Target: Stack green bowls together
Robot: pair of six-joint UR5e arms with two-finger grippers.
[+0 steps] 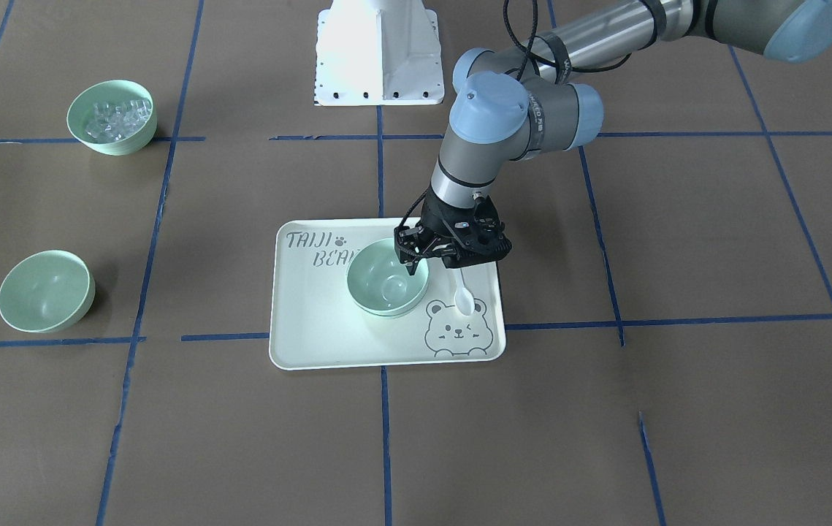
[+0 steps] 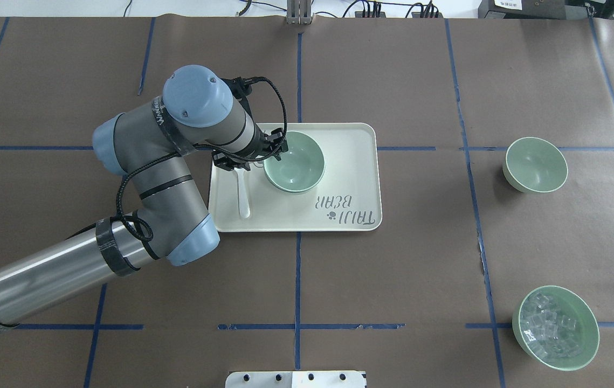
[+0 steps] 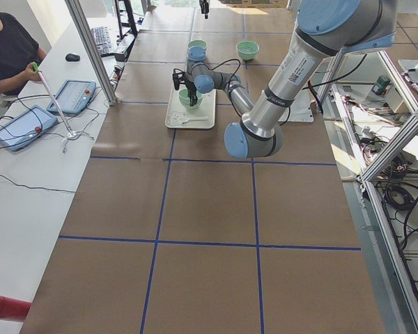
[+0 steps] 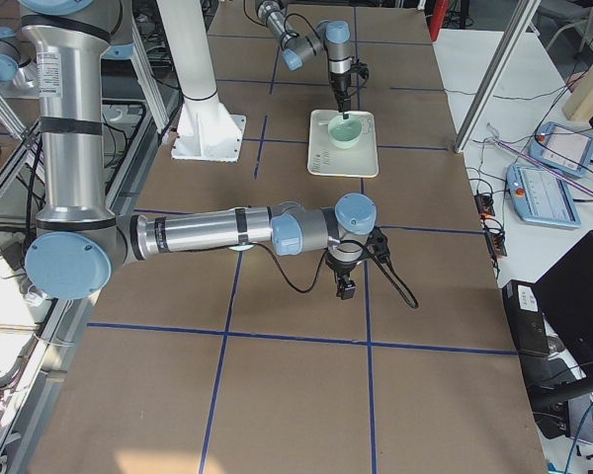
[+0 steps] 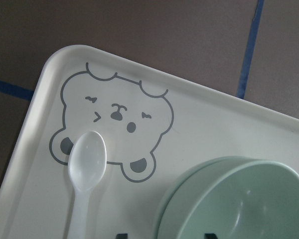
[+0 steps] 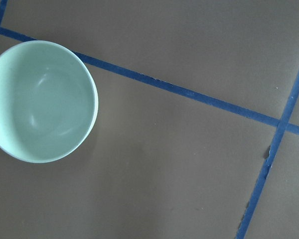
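Green nested bowls (image 1: 385, 288) sit mouth-up on the tray (image 1: 313, 321); left gripper (image 1: 426, 263) straddles their rim, jaws parted.

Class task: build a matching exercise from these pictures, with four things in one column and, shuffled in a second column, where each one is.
Column one
1. white spoon
2. bowl of clear cubes
3. empty green bowl
4. left end effector

Column two
A. on the table, robot's right, nearer the robot
B. at the rim of the stacked green bowls
C. on the tray, tip on the bear print
D. on the table, robot's right, farther out

Pairs: 1-C, 2-A, 3-D, 4-B
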